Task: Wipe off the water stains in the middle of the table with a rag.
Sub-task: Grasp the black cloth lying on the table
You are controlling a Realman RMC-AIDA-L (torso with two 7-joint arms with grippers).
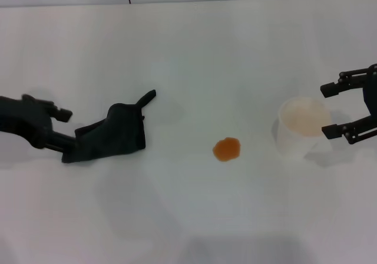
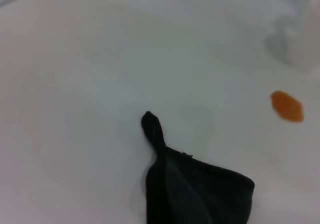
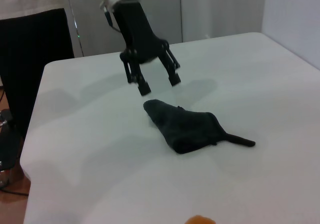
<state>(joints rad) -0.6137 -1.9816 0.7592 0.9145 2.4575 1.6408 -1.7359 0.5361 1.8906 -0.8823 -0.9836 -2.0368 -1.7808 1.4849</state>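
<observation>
Left claw (image 1: 66,135), fingers spread, sits at the rag's (image 1: 115,134) left edge; stain (image 1: 227,149) lies off right. Right claw (image 1: 331,111), spread, flanks the cup (image 1: 301,128).

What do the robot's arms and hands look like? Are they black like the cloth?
Yes, both are black. The left end effector has a boxy black body that splits into thin, jointed fingers with blunt tips, below a silver-grey wrist ring with a small green light. The right end effector shows two slim black fingers built from linked bars. A loose black cable is visible on the left arm; no markings are visible on either.
</observation>
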